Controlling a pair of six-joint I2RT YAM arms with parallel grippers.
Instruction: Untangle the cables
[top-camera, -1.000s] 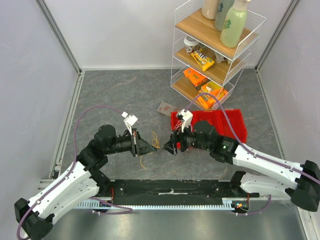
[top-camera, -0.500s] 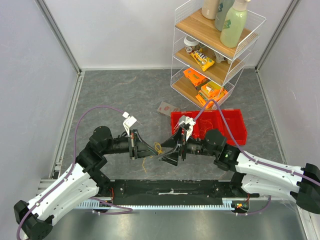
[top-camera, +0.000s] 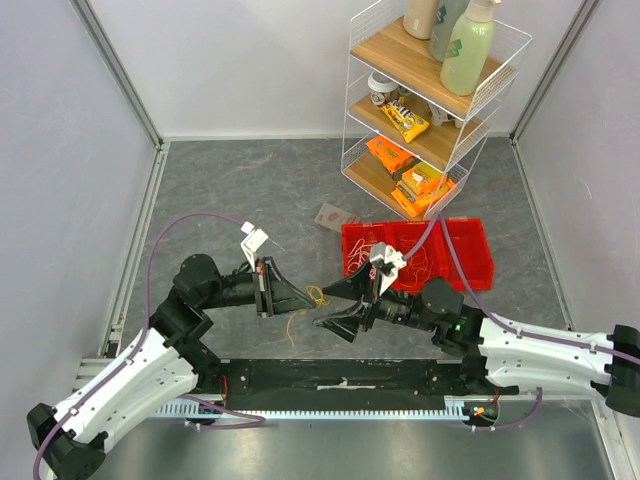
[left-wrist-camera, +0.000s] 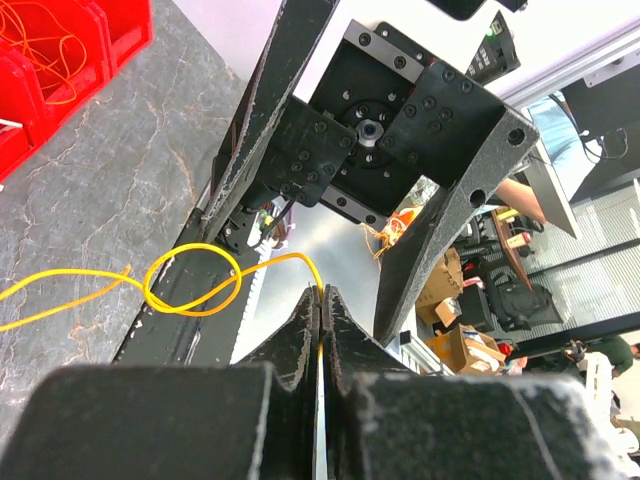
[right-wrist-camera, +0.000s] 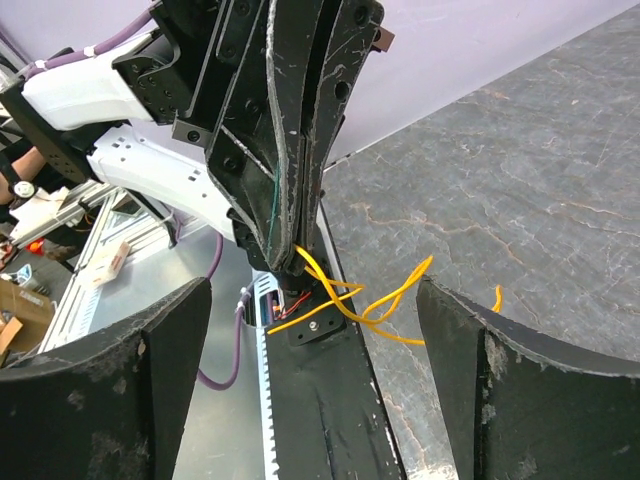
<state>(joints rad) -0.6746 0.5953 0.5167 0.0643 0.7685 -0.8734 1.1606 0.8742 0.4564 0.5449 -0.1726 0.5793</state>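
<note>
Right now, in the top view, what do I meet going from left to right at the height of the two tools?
Left tool, shut on a yellow cable → right tool, open → red bin.

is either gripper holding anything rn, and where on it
The left gripper is shut on the yellow cable, pinching the strand at its fingertips just beside the cable's loop. The right gripper stands open, holding nothing.
</note>
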